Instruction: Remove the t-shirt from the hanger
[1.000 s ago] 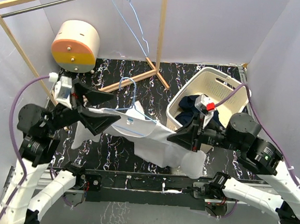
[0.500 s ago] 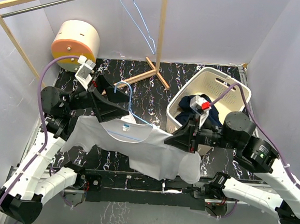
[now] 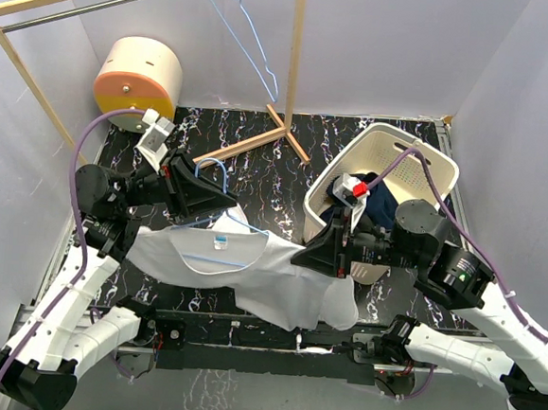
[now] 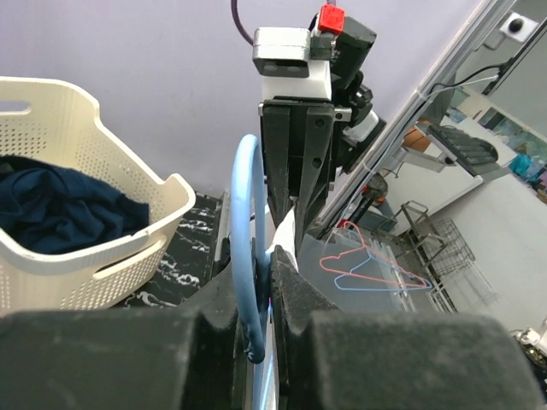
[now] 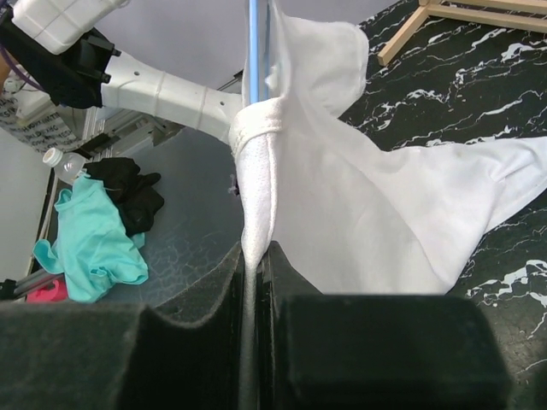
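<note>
The white t-shirt [image 3: 277, 283] hangs stretched between my two arms over the table's front, still on the light blue hanger [image 3: 222, 166]. My left gripper [image 3: 225, 199] is shut on the hanger's hook [image 4: 244, 222], which sits pinched between the black pads [image 4: 299, 299]. To the right, my right gripper [image 3: 300, 256] is shut on a rolled white edge of the t-shirt [image 5: 342, 196]. In the right wrist view the hanger's blue wire [image 5: 254, 43] runs up out of that fabric.
A cream laundry basket [image 3: 420, 160] with dark blue clothes [image 3: 383, 206] stands at the right. A wooden rack [image 3: 292, 73] rises at the back, with a second blue hanger [image 3: 249, 42] on its rail. A cream and orange drum [image 3: 139, 82] sits back left.
My left gripper went from open to shut on the hanger's hook after swinging in from the left. The right gripper drew the t-shirt's edge slightly left.
</note>
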Controlling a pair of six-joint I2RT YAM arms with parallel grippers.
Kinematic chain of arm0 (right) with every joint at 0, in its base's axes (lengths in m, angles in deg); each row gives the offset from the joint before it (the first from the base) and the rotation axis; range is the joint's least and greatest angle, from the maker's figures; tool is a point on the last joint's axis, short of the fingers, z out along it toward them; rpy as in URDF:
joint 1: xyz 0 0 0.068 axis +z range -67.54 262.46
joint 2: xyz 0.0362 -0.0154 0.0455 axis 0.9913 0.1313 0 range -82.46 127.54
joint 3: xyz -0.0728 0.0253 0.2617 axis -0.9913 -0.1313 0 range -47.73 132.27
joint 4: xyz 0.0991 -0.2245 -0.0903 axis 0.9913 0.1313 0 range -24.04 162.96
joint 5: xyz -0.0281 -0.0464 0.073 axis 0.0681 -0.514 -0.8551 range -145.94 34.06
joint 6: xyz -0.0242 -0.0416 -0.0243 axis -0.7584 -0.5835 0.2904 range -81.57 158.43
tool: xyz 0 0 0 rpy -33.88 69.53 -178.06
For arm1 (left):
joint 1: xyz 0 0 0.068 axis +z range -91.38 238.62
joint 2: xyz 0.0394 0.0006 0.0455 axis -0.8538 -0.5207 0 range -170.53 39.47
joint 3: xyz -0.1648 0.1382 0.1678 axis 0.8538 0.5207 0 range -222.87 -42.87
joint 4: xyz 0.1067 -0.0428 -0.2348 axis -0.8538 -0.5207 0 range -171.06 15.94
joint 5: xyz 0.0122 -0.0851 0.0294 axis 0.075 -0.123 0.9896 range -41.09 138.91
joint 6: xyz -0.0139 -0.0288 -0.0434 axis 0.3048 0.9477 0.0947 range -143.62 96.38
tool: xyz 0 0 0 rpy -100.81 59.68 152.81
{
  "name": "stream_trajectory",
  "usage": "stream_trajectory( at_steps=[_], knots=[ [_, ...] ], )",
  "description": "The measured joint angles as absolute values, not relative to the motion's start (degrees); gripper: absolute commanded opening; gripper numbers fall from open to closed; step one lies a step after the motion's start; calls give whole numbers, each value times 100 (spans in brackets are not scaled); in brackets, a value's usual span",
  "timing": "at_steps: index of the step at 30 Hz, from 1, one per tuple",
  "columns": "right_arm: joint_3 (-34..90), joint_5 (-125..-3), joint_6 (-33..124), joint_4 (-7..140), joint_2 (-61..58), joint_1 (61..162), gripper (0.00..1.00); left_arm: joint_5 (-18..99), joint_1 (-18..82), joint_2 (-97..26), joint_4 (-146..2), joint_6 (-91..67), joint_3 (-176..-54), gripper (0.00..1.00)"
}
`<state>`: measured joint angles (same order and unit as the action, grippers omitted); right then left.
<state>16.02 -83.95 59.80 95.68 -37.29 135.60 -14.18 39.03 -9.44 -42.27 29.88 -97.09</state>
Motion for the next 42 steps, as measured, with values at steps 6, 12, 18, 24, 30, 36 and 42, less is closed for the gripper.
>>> stream_trajectory(
  at_steps=[6,12,18,24,30,36,42],
  knots=[
    [1508,-8106,5918,9633,-3758,13554,49,-1313,3899,-865,-5510,2168,-9969,0],
    [1383,-7796,5733,10267,-4267,13543,50,-1108,3894,-801,-6508,1482,-10454,0],
    [1044,-7682,5674,10761,-5073,13540,47,-1062,3890,-732,-6683,1366,-10611,0],
    [721,-7652,5628,10866,-5161,13540,8,-1062,3890,-732,-6683,1427,-10655,0],
    [732,-6854,5678,11047,-5172,13543,8,-1027,3890,-694,-6849,1342,-10769,0],
    [1189,-4963,6137,11655,-5414,13545,8,-828,3890,-557,-7214,1093,-10836,0],
    [1757,-3066,7175,12398,-5952,13543,8,-693,3890,-441,-7439,955,-11044,0]
  ],
)
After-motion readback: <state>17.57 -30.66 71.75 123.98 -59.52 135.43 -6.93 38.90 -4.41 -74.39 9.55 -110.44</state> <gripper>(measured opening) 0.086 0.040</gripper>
